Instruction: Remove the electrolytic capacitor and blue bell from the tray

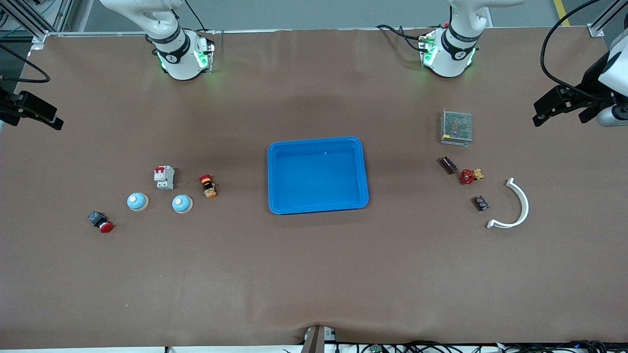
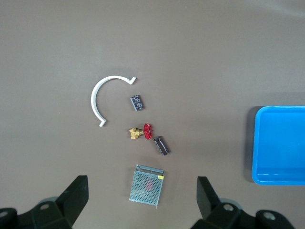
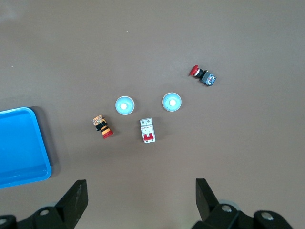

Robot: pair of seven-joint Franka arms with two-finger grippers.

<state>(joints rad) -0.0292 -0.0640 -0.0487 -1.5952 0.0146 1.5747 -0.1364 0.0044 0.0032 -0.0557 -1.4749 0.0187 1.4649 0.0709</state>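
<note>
The capacitor (image 1: 448,164) (image 2: 162,145), a small dark cylinder, lies on the brown table toward the left arm's end. Two pale blue dome bells (image 1: 137,201) (image 1: 182,204) (image 3: 171,101) (image 3: 125,105) sit toward the right arm's end. A blue tray (image 1: 314,139) (image 2: 254,143) (image 3: 42,143) stands empty in the middle. My left gripper (image 1: 564,117) (image 2: 142,179) hangs high and open over a mesh box near the capacitor. High above the table by the bells, my right gripper (image 1: 32,120) (image 3: 140,181) is open and holds nothing.
A metal mesh box (image 1: 456,127), a red-handled valve (image 1: 468,176), a small black block (image 1: 481,203) and a white curved piece (image 1: 515,206) lie around the capacitor. A white breaker (image 1: 164,177), an orange-and-red switch (image 1: 208,186) and a red push button (image 1: 101,222) lie by the bells.
</note>
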